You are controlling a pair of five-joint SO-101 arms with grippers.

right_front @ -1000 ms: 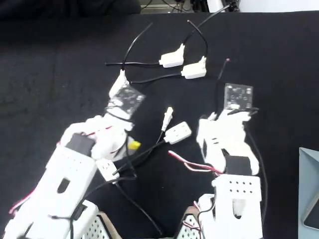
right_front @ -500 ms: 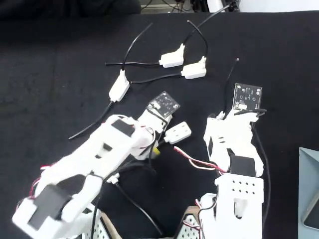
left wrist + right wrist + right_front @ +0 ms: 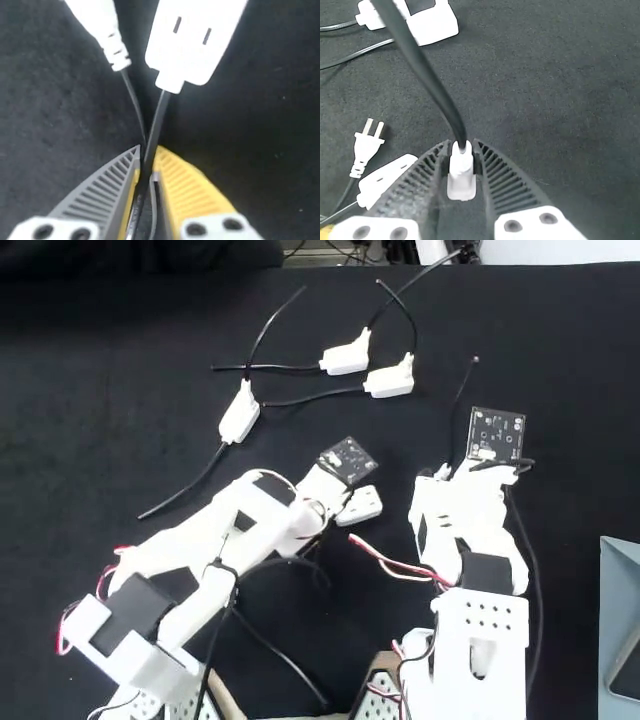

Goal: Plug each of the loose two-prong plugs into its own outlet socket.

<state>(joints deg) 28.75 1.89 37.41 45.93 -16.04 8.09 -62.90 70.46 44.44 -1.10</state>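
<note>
Left gripper (image 3: pixel 146 156) clamped on black cord (image 3: pixel 159 116) just behind outlet socket (image 3: pixel 192 37) flat on bench (image 3: pixel 265 130), right gripper (image 3: pixel 462 146) closed on white plug (image 3: pixel 460 176), prongs apparently hidden, loose two-prong plug (image 3: pixel 366 144) nearby.

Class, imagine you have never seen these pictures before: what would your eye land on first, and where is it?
Against the black table, the eye goes first to the left gripper, shut on the black cable just behind a white outlet socket near the table's middle. Beside it, the right gripper pinches a white plug by its body.
</note>
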